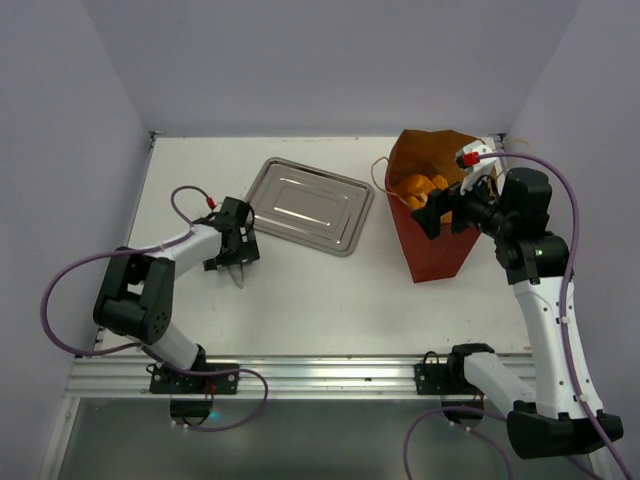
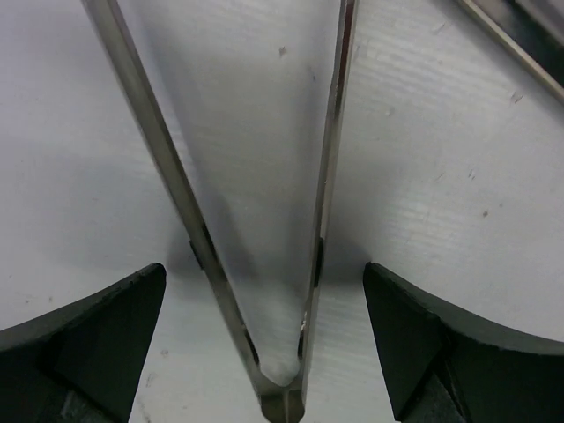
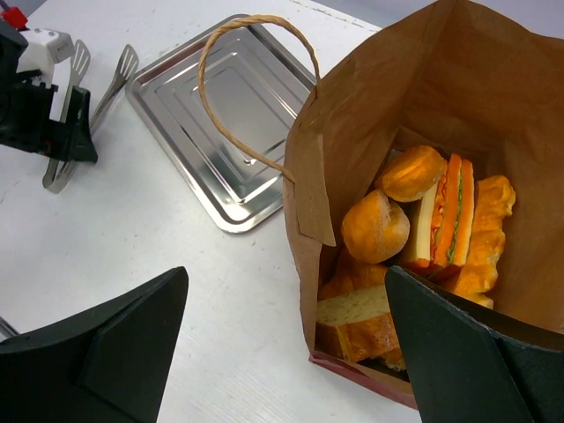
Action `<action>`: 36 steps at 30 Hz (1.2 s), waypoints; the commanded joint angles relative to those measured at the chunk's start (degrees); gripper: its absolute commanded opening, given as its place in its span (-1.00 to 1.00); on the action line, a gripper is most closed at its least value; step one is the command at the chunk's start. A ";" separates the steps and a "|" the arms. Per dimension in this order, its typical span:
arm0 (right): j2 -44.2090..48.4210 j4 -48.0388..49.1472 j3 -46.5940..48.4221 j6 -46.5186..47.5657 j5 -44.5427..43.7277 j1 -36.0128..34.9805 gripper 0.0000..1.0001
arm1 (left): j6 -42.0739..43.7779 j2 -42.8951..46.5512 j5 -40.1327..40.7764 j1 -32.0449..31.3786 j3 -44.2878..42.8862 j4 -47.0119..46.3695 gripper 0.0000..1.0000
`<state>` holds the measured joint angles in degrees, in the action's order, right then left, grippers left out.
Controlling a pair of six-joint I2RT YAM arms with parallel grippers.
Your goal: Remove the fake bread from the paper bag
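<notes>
Plainly, one paper bag [image 3: 458,70] holds two rolls [image 3: 374,226] [image 3: 412,173]; left tool [image 2: 269,339] and right tool [image 3: 286,352] gape apart.

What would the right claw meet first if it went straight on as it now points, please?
Most likely the near edge of the bag, then the roll just inside; depth is unclear, so the right claw may reach the roll first.

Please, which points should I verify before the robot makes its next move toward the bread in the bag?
1. Paper bag stands upright, mouth open: ok.
2. Fake bread visible inside, uncovered: ok.
3. Right hand open at the bag mouth: ok.
4. Left hand open astride the tongs, holding nothing: ok.
5. Tray lies beside the bag: ok.
6. Bag steady enough for pulling: cannot tell.
</notes>
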<state>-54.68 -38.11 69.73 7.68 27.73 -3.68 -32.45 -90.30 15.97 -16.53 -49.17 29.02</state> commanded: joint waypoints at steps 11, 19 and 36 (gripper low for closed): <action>0.53 2.16 -0.12 -0.48 1.63 0.96 0.98 | -5.08 -7.35 5.66 2.38 -5.07 -7.56 0.67; 0.36 2.07 0.40 -0.83 2.42 2.01 0.98 | -4.91 -7.08 3.02 4.14 -2.16 -10.47 0.26; -2.54 -3.11 13.91 -1.70 -5.47 5.61 0.98 | 3.61 14.86 -6.55 8.10 0.74 -8.54 -1.00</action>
<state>-56.03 -40.36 77.19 7.51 26.39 0.05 -33.04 -83.85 13.72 -8.84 -47.83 20.25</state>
